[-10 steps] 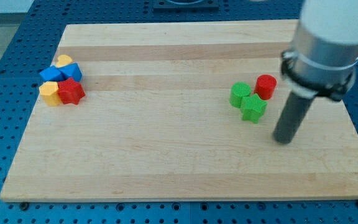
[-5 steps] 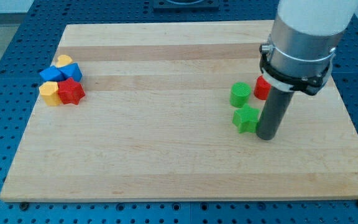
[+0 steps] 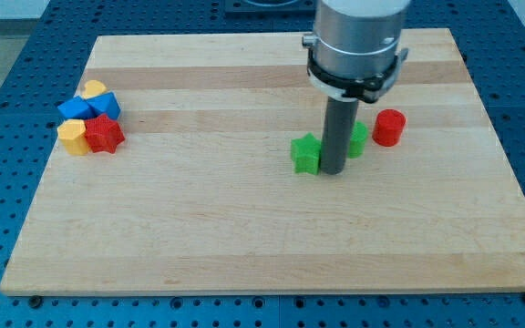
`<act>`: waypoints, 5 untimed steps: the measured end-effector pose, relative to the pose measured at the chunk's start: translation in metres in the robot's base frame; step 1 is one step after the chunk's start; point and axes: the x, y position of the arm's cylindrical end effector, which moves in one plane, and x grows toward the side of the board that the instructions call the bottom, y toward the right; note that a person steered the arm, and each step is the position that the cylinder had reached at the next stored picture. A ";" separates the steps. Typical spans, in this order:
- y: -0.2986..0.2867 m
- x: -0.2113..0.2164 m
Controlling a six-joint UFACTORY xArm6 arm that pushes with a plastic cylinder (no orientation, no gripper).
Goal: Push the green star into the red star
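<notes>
The green star [image 3: 306, 154] lies on the wooden board [image 3: 244, 237], right of the middle. My tip [image 3: 332, 170] touches its right side. The rod hides part of a green round block [image 3: 358, 140] just behind it. The red star [image 3: 105, 134] sits far off at the view's left, in a cluster with other blocks.
A red cylinder [image 3: 389, 128] stands right of the green round block. Around the red star are a blue block [image 3: 79, 108], a yellow block [image 3: 93, 89] above it and a yellow block [image 3: 73, 137] to its left.
My tip has swept from the right side of the board to the left, pushing the green star left, away from the green round block and the red cylinder.
</notes>
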 end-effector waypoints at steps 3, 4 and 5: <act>-0.059 -0.048; -0.080 -0.064; -0.103 -0.078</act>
